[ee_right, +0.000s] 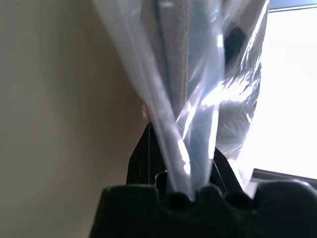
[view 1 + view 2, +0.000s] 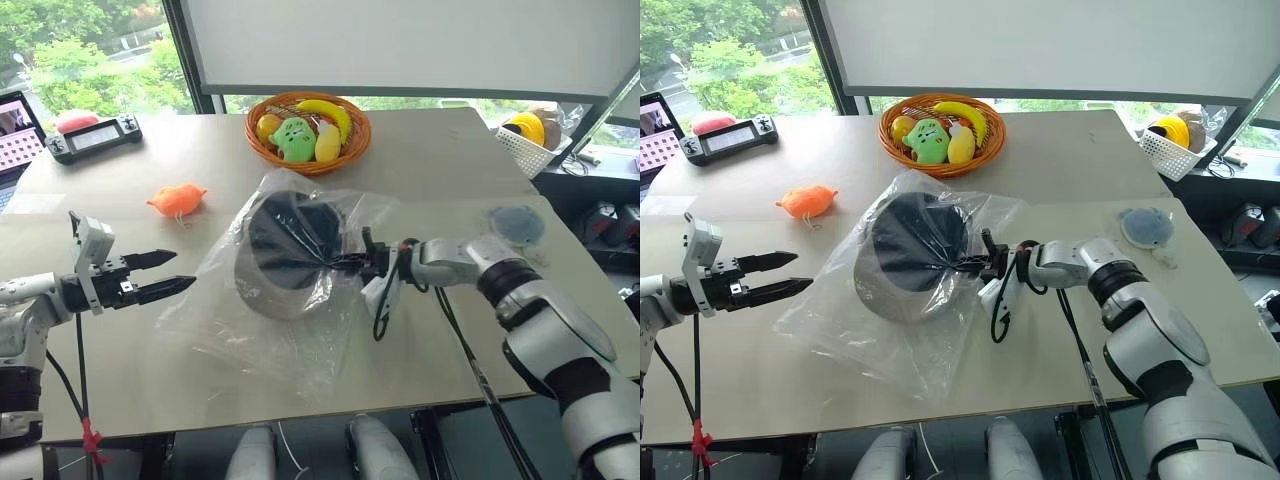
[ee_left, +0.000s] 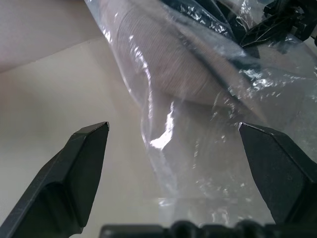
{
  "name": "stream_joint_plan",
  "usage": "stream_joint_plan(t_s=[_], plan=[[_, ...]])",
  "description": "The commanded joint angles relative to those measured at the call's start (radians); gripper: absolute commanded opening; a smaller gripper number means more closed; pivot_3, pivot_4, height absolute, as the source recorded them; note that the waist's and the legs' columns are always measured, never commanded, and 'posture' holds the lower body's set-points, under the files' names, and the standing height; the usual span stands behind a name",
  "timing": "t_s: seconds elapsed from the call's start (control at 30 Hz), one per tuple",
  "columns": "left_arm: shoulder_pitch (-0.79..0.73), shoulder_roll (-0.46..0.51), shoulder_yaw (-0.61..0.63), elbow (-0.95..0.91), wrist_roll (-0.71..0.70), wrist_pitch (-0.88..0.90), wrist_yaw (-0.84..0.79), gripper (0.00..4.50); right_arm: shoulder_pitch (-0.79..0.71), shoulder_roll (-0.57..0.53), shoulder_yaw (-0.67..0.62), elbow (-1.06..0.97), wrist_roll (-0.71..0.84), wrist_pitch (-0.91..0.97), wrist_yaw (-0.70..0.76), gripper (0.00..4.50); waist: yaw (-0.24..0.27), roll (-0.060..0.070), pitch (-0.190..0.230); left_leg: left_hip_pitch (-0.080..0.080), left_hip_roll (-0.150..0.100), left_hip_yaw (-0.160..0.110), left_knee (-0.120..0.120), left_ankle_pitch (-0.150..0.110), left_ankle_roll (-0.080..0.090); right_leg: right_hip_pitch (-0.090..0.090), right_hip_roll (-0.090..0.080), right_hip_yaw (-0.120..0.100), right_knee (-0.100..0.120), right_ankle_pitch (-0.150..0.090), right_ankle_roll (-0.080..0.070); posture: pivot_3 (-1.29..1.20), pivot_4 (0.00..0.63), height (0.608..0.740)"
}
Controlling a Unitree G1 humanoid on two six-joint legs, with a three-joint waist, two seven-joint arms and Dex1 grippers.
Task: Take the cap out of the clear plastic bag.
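The cap (image 2: 285, 245) sits inside the clear plastic bag (image 2: 250, 340) at the table's middle. It is tipped up on edge, dark lining facing me and beige crown (image 2: 262, 292) low against the table. My right gripper (image 2: 347, 262) comes in from the right, shut on a gathered fold of the bag; the right wrist view shows plastic pinched between its fingers and a strip of grey fabric beyond them. My left gripper (image 2: 184, 270) hovers open just left of the bag. In its wrist view the bag (image 3: 198, 163) and cap (image 3: 163, 69) lie ahead of the open fingers.
A wicker fruit basket (image 2: 358, 140) stands behind the bag. An orange plush (image 2: 177, 199) lies at the left, a grey-blue round plush (image 2: 516, 224) at the right. A game console (image 2: 95, 137) is at the far left and a white basket (image 2: 530, 152) at the far right.
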State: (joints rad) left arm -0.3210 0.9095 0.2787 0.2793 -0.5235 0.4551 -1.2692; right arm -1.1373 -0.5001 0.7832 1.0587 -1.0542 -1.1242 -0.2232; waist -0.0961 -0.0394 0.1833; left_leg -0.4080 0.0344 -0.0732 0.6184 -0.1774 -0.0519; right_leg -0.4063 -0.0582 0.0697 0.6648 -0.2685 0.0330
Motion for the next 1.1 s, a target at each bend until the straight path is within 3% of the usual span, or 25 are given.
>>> stream_joint_plan(t_s=[0.03,0.07,0.13,0.2,0.5,0.8,0.87,0.93,1.0,1.07,1.1], plan=[[-0.004,0.010,0.014,-0.012,0.001,-0.019,-0.005,4.50,-0.059,0.040,0.046,0.058,-0.060,0.026,-0.099,0.02,0.000,0.000,0.000,0.000,0.000,0.000,0.000,0.000,0.000,0.000,0.000,0.000,0.000,0.000,0.000,0.00,0.150,0.735],[-0.005,0.010,0.014,-0.011,0.002,-0.018,-0.006,4.50,-0.067,0.050,0.061,0.072,-0.074,0.030,-0.117,0.02,-0.002,0.000,0.000,0.000,0.000,0.000,-0.001,0.000,0.000,0.000,0.000,0.000,0.000,0.000,0.000,0.00,0.150,0.735],[-0.007,0.010,0.013,-0.009,0.005,-0.018,-0.010,4.50,-0.079,0.073,0.065,0.109,-0.069,0.042,-0.112,0.92,-0.004,0.000,0.000,0.001,0.000,0.000,-0.002,0.000,0.000,0.000,0.000,0.000,0.000,0.000,0.000,0.00,0.150,0.735],[-0.008,0.009,0.012,-0.008,0.006,-0.019,-0.012,4.50,-0.086,0.087,0.053,0.144,-0.039,0.051,-0.073,1.36,-0.004,0.000,0.000,0.002,0.000,0.000,-0.003,0.000,0.000,0.000,0.000,0.000,0.000,0.000,0.000,0.00,0.150,0.735],[-0.030,0.000,-0.009,0.023,0.018,-0.037,-0.024,4.50,-0.103,0.030,-0.033,0.181,0.093,0.068,0.096,4.42,-0.001,0.000,0.000,0.002,0.000,0.000,-0.003,0.000,0.000,0.000,0.000,0.000,0.000,0.000,0.000,0.00,0.150,0.735],[-0.064,-0.020,-0.047,0.045,0.029,-0.058,-0.025,4.50,0.017,-0.165,-0.173,0.098,0.312,0.095,0.457,4.42,0.006,0.000,0.000,0.002,-0.001,0.000,-0.003,0.000,0.000,0.001,-0.001,0.000,0.000,0.000,0.000,0.00,0.150,0.735],[-0.072,-0.026,-0.051,0.042,0.029,-0.059,-0.022,4.50,0.094,-0.226,-0.253,0.036,0.454,0.135,0.598,4.42,0.005,0.000,0.000,0.002,-0.001,0.000,-0.003,0.000,0.000,0.001,-0.001,0.000,-0.001,0.000,0.000,0.00,0.150,0.735],[-0.070,-0.028,-0.047,0.028,0.024,-0.059,-0.025,4.50,0.241,-0.295,-0.356,-0.166,0.710,0.278,0.812,4.42,0.008,0.000,0.000,0.002,0.000,0.000,-0.003,0.000,0.000,0.002,0.000,0.000,-0.001,0.000,0.000,0.00,0.150,0.735],[-0.062,-0.026,-0.034,0.005,0.012,-0.052,-0.026,4.50,0.450,-0.370,-0.464,-0.565,1.039,0.584,0.972,4.42,0.016,0.001,0.000,0.002,-0.001,0.000,-0.003,0.000,0.000,0.003,-0.001,0.000,-0.001,0.000,0.000,0.00,0.150,0.735],[-0.058,-0.013,-0.013,-0.024,-0.007,-0.037,-0.033,4.50,0.665,-0.460,-0.564,-1.034,1.435,0.974,0.990,4.42,0.025,0.005,0.003,0.001,-0.001,-0.001,-0.003,0.000,0.001,0.003,-0.001,0.000,-0.001,0.000,0.000,0.00,0.150,0.735],[-0.057,-0.005,-0.002,-0.036,-0.018,-0.029,-0.037,4.50,0.735,-0.492,-0.607,-1.191,1.561,1.107,0.980,4.42,0.026,0.007,0.004,0.000,-0.001,-0.001,-0.003,-0.001,0.001,0.002,-0.001,0.000,-0.001,0.000,0.000,0.00,0.150,0.735]])
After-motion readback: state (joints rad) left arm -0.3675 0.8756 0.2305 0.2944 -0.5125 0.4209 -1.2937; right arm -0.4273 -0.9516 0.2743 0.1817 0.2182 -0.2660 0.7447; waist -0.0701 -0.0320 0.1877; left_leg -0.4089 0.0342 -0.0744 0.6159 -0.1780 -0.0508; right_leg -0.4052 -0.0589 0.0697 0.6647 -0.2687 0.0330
